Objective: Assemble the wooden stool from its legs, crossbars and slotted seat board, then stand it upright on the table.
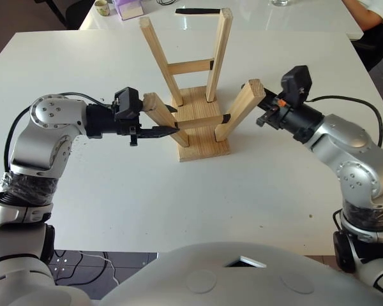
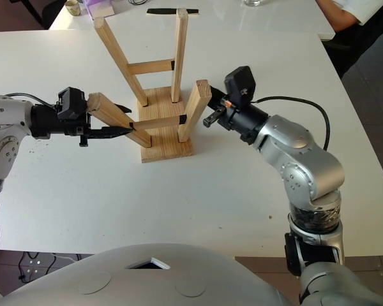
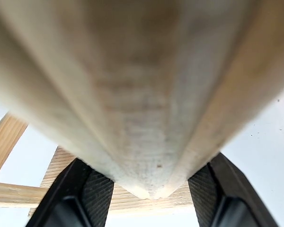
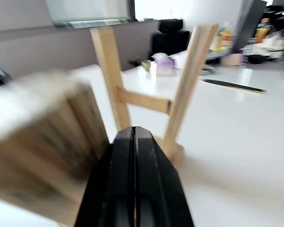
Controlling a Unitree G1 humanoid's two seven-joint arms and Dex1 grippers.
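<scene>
Pale wooden leg-and-crossbar frame (image 1: pixel 201 121), tilted for slotting: left gripper (image 1: pixel 166 131) clamps one leg; right gripper (image 1: pixel 262 118), pinched empty, apparently steadies other.

head pair: down onto table (image 1: pixel 115 210), same stool (image 1: pixel 195 102) | left wrist: hard against leg (image 3: pixel 142 94) | right wrist: along claw (image 4: pixel 135 130)

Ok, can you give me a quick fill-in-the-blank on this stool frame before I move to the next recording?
1. The seat board lies flat on the white ___.
2. The left gripper holds one near ___ between its fingers.
3. The right gripper has its fingers ___, with nothing between them.
Missing words: table; leg; shut.
</scene>
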